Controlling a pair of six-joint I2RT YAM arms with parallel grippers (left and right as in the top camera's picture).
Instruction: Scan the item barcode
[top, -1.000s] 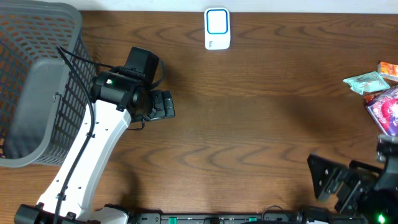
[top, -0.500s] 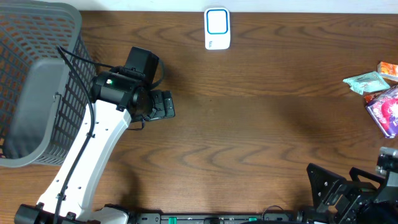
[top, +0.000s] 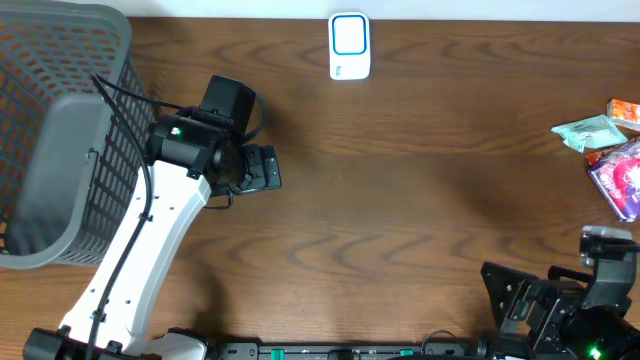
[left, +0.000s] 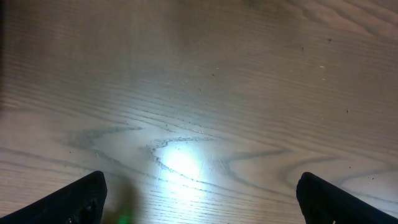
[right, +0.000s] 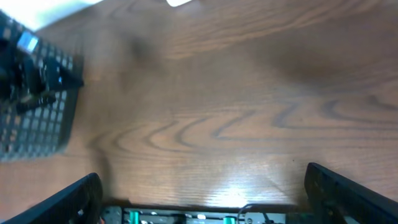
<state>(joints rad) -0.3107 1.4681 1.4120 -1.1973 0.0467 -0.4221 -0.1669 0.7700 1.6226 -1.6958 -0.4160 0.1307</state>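
A: Wooden table (top: 420, 200): where are the items?
B: Packets (top: 620, 170) at the right edge, well apart from the white scanner (top: 349, 45) and nearest the right gripper (top: 512, 298), the likely picker. It and the left gripper (top: 262, 168) hold nothing, jaws apart

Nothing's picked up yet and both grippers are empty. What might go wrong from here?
1. The teal packet and pink packet lie crowded at the table's right edge; the open right gripper might catch two or nudge one off.
2. The scanner sits at the far edge, a long carry; the barcode may end up facing away.
3. The open left gripper hangs beside the basket; both arms heading for the scanner might collide.
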